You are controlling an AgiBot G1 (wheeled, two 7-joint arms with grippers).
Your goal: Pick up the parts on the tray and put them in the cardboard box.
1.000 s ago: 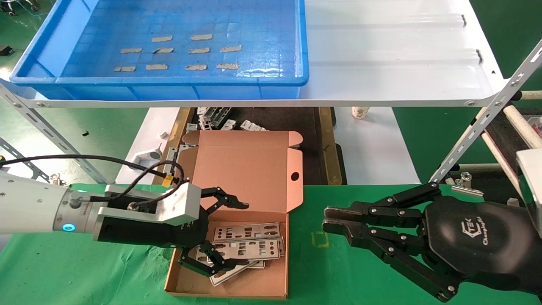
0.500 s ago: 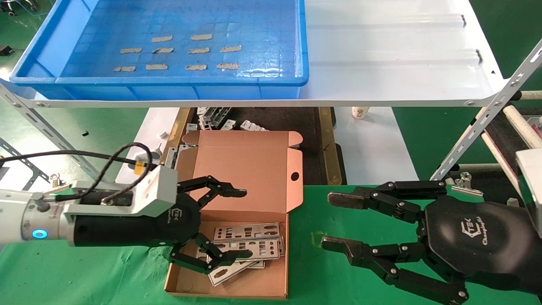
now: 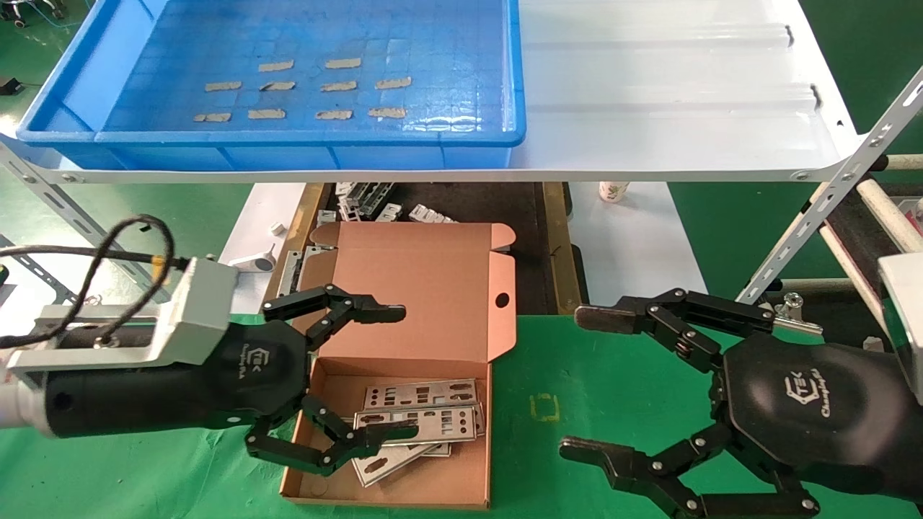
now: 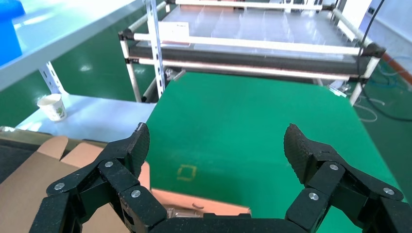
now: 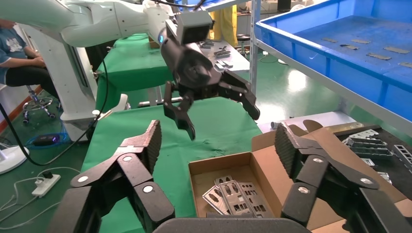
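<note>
1. Where the green-covered desk (image 3: 613, 389) meets its far edge, the cardboard box (image 3: 404, 461) sits open, with its hinged lid (image 3: 422, 288) standing back past that edge; bare green cloth lies between the box's right wall and the right gripper (image 3: 584, 382).
2. Above and beyond the desk, the white shelf (image 3: 670, 94) carries the blue tray (image 3: 288, 144) at its left end; only tan tape strips (image 3: 339, 86) show on the tray's gridded floor.
3. The parts (image 3: 422, 418) are thin silvery plates punched with rectangular and round cut-outs. They lie overlapping in a loose stack on the box floor, toward its right wall and far edge, with one plate skewed out toward the near edge.
4. The left gripper (image 3: 396, 371) hangs over the box from the left wall's side, with its jaws spread wide and nothing between them. One fingertip is in front of the lid and the other is over the front of the plate stack; I cannot tell whether it touches the plates.
5. The right gripper sits over the desk's right part, well apart from the box, jaws spread wide and empty.
6. The right wrist view shows the box (image 5: 228, 194) with the plates (image 5: 233, 196) inside it and the left gripper (image 5: 221, 119) above it.
</note>
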